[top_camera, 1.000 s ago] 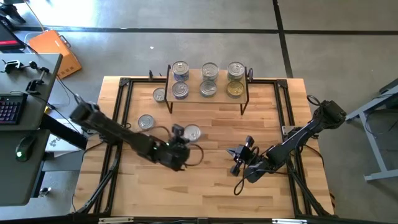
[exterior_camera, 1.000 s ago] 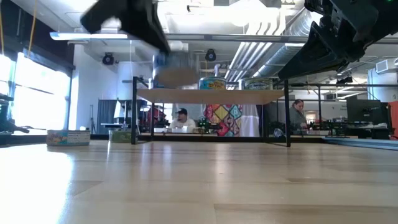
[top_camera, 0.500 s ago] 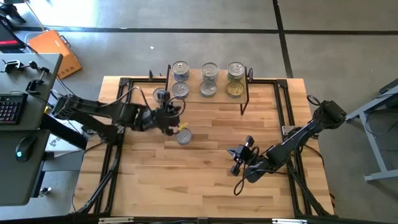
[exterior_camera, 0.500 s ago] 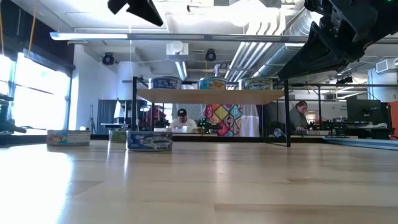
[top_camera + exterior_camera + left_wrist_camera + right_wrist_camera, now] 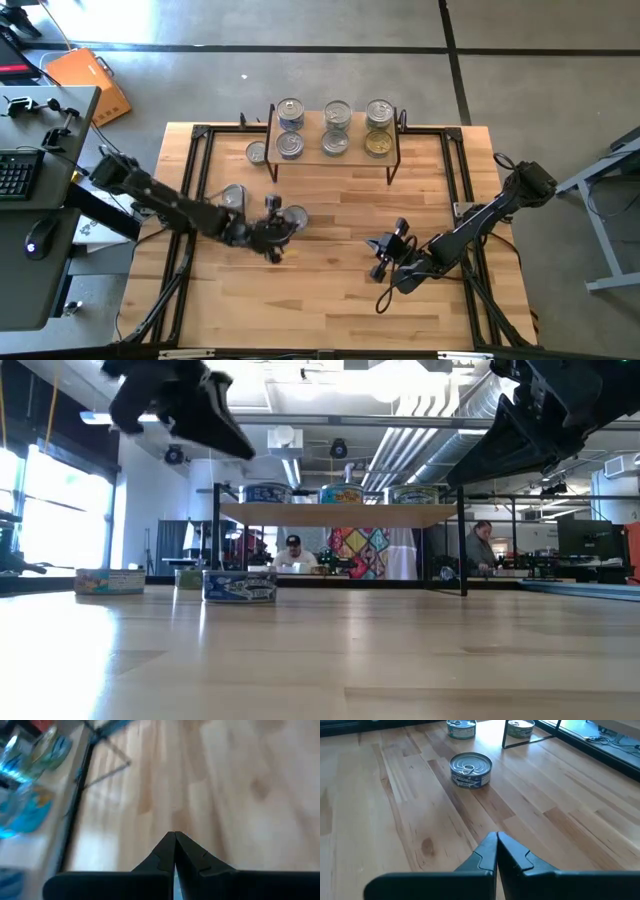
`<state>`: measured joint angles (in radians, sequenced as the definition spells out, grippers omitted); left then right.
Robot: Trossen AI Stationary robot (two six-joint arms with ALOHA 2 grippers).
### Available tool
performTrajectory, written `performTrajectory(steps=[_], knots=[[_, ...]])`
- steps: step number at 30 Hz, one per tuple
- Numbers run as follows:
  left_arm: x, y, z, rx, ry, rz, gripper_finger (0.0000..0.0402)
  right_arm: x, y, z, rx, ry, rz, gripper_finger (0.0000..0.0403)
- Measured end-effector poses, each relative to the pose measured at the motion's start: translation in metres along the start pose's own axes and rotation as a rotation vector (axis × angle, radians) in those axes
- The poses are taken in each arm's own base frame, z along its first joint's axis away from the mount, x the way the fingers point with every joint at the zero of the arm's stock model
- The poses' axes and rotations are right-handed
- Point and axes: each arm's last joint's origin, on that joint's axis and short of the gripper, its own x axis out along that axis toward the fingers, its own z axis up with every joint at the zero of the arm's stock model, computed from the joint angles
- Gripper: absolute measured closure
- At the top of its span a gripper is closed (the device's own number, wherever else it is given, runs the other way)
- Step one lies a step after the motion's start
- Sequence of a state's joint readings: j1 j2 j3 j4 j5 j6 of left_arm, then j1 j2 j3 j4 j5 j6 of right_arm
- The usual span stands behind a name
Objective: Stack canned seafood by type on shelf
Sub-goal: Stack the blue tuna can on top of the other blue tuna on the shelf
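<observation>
So the shelf (image 5: pixel 334 150) sits at the 12 o'clock end of the table (image 5: pixel 330 290), with six tins on it in three columns of two: blue-labelled ones on the left column (image 5: pixel 289 112), silver-lidded ones in the middle (image 5: pixel 337 113), and a gold-lidded tin (image 5: pixel 377 143) in the right column's near spot. From the low view you can only see the front row of three peeking over the board.

Three more cans sit loose on the tabletop. One silver tin (image 5: pixel 257 152) is just beside the shelf's left leg, another (image 5: pixel 233 196) is further toward 9 o'clock, and a blue-labelled tin (image 5: pixel 295 216) stands upright on the wood roughly at table centre. The same one shows in the right wrist view (image 5: pixel 470 769) with its pull-tab lid facing up.

The left gripper (image 5: pixel 272 233) hangs just at the 7 o'clock side of that centre tin, fingers pinched fully together with nothing between them; the wrist view shows only bare wood past the tips.

The right gripper (image 5: pixel 385 246) waits out toward 4 o'clock, claw also closed tight and empty, pointing across at the loose tin.
</observation>
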<state>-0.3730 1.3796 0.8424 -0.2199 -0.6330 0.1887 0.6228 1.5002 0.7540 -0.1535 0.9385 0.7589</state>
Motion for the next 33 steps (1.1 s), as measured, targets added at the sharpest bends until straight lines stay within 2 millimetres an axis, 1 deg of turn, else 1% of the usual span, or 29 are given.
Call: performTrajectory(steps=[2, 5, 7, 10, 13, 17, 19, 21, 23, 26, 30, 33], knots=[[0.008, -0.017, -0.014, -0.072, -0.084, -0.002, 0.0401, 0.0, 0.0, 0.0, 0.0, -0.002, -0.003, 0.0401], [0.019, -0.034, -0.033, -0.152, -0.168, -0.006, 0.0397, 0.0, 0.0, 0.0, 0.0, -0.002, -0.003, 0.0401], [0.024, -0.041, -0.043, -0.128, -0.181, -0.039, 0.0384, 0.0, 0.0, 0.0, 0.0, -0.002, -0.004, 0.0401], [0.032, -0.05, -0.054, -0.072, -0.154, -0.094, 0.0346, 0.0, 0.0, 0.0, -0.005, -0.004, -0.006, 0.0401], [0.042, -0.053, -0.061, -0.059, -0.105, -0.083, 0.0296, 0.0, -0.001, 0.001, -0.008, -0.019, -0.022, 0.0401], [0.056, -0.05, -0.071, -0.028, -0.024, 0.022, 0.0234, 0.0, -0.001, 0.001, -0.001, -0.027, -0.03, 0.0401], [0.063, -0.05, -0.076, -0.02, 0.009, 0.035, 0.0216, 0.0, -0.001, 0.001, 0.003, -0.027, -0.03, 0.0401], [0.069, -0.053, -0.082, -0.007, 0.039, 0.019, 0.0209, 0.0, -0.001, 0.001, 0.005, -0.027, -0.029, 0.0401], [0.075, -0.056, -0.088, 0.009, 0.067, 0.01, 0.0212, 0.0, -0.001, 0.001, 0.006, -0.028, -0.029, 0.0401], [0.083, -0.061, -0.093, 0.02, 0.087, 0.033, 0.0236, 0.001, -0.001, 0.001, 0.008, -0.028, -0.033, 0.0401], [0.088, -0.067, -0.097, 0.042, 0.101, 0.045, 0.0292, 0.002, -0.002, 0.002, 0.009, -0.031, -0.037, 0.0401], [0.086, -0.069, -0.097, 0.05, 0.103, 0.058, 0.0341, 0.002, -0.002, 0.002, 0.009, -0.035, -0.041, 0.0401]])
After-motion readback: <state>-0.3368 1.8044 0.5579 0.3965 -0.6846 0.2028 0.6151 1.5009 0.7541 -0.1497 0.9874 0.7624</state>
